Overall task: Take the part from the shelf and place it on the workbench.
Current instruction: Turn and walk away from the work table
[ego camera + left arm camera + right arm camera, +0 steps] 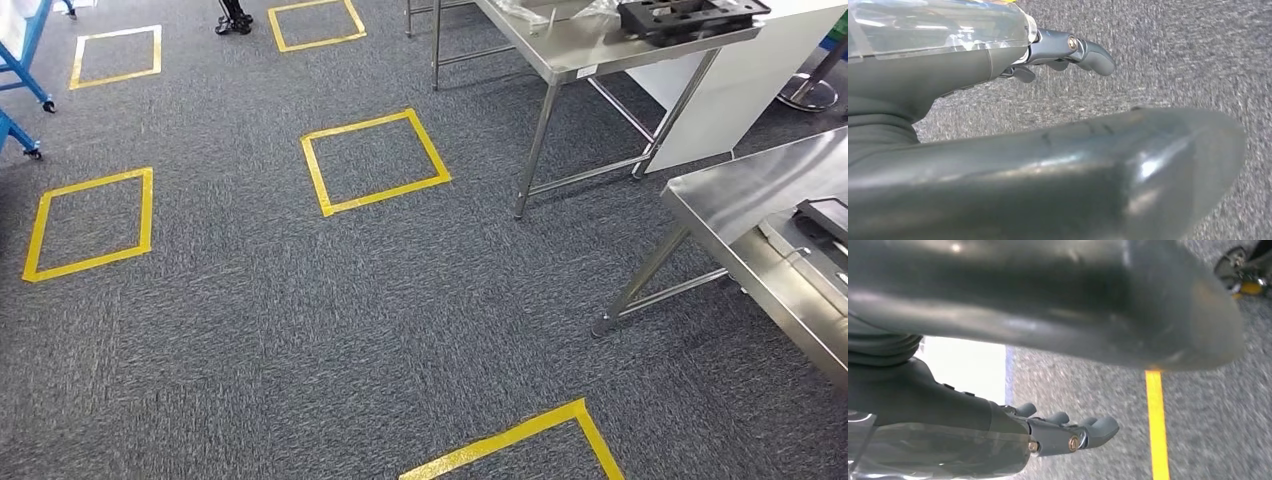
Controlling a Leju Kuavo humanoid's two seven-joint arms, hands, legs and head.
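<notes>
Head view: grey carpet [250,330], yellow tape squares [375,160], steel counter [590,45] carrying a dark part [690,15], second counter [745,185] near | left wrist view: left hand [1058,50] hangs over carpet, fingers [1095,57] loosely apart, empty, seemingly walking | right wrist view: right hand [1063,432] likewise empty, fingers [1100,427] apart.

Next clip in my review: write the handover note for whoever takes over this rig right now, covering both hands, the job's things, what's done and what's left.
Left hand: holds nothing, fingers apart, hanging over the grey carpet.
Right hand: holds nothing, fingers loosely curved, over carpet beside a yellow tape line.
Things: a black flat part lies on the far steel workbench; another dark part lies on the near steel table at right. A blue frame stands at far left; whether it is the shelf I cannot tell.
Done: nothing carried now.
Left: reach the shelf, take a part, bring it to the workbench.
</notes>
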